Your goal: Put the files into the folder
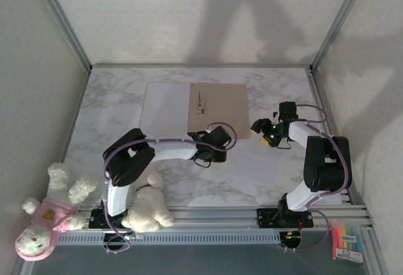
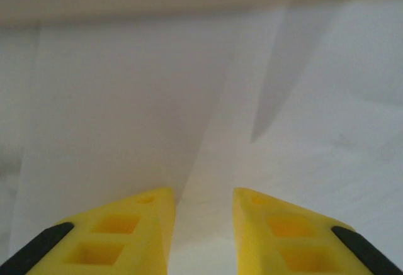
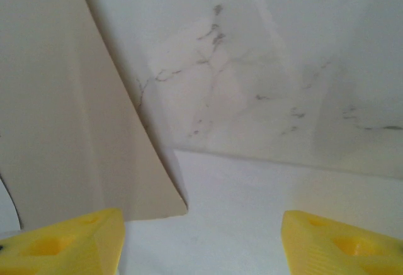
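**Files lie in front of the folder, between the grippers**

The files lie flat as a white sheet between the grippers in the top view. How many sheets there are cannot be told. They lie at the lower edge of the folder's tan panel, and it is unclear whether the two overlap or only touch.

The folder lies open and flat, with a white panel on the left and a tan panel on the right. The tan face is bare apart from a metal clip near its left edge.

The left gripper sits at the lower edge of the tan panel. In its wrist view the left gripper has its yellow fingers a narrow gap apart over a white surface, clamping nothing.

The right gripper is just right of the folder's lower right corner. In its wrist view the right gripper has its jaws wide and empty. The folder's corner is at the left and the marble table lies beyond.

Two plush toys sit at the lower left. A marker pack holding coloured pens is at the lower right.
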